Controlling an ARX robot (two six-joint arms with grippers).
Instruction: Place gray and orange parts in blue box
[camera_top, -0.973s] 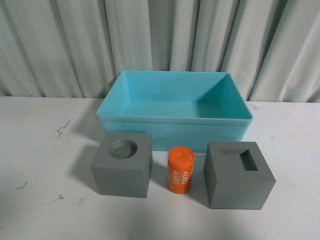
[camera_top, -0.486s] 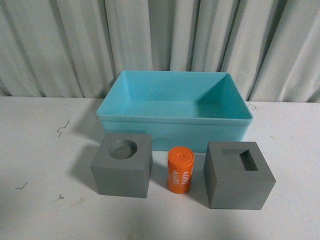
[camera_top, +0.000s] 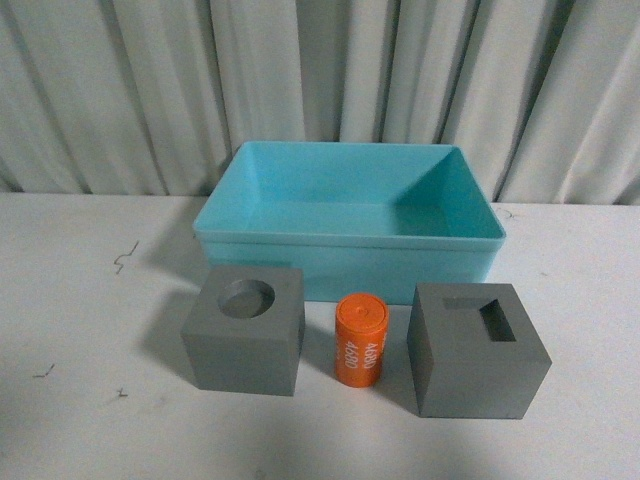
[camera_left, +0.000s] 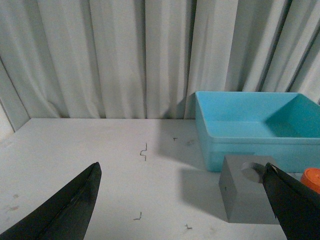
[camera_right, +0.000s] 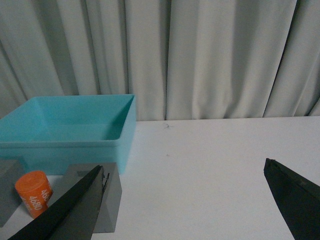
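On the left of the white surface lie a few small dark scuff marks. Next comes the gray cube with the round hole, the hole facing up. Beside it, apart from both cubes, the orange cylinder stands upright with white lettering down its side. The gray cube with the rectangular hole sits to the right of that. All three stand in a row on the surface, outside the blue box, whose near wall rises just behind them. A pleated pale curtain hangs behind the box.

In the left wrist view, the left arm's fingers are spread wide and grasp nothing. One of them overlaps a corner of the round-hole cube, which lies farther off beside the box. A sliver of the cylinder shows at the frame edge.

In the right wrist view, the right arm's fingers are likewise spread wide and bare. One finger hides part of the rectangular-hole cube. The cylinder and the box lie beyond it.
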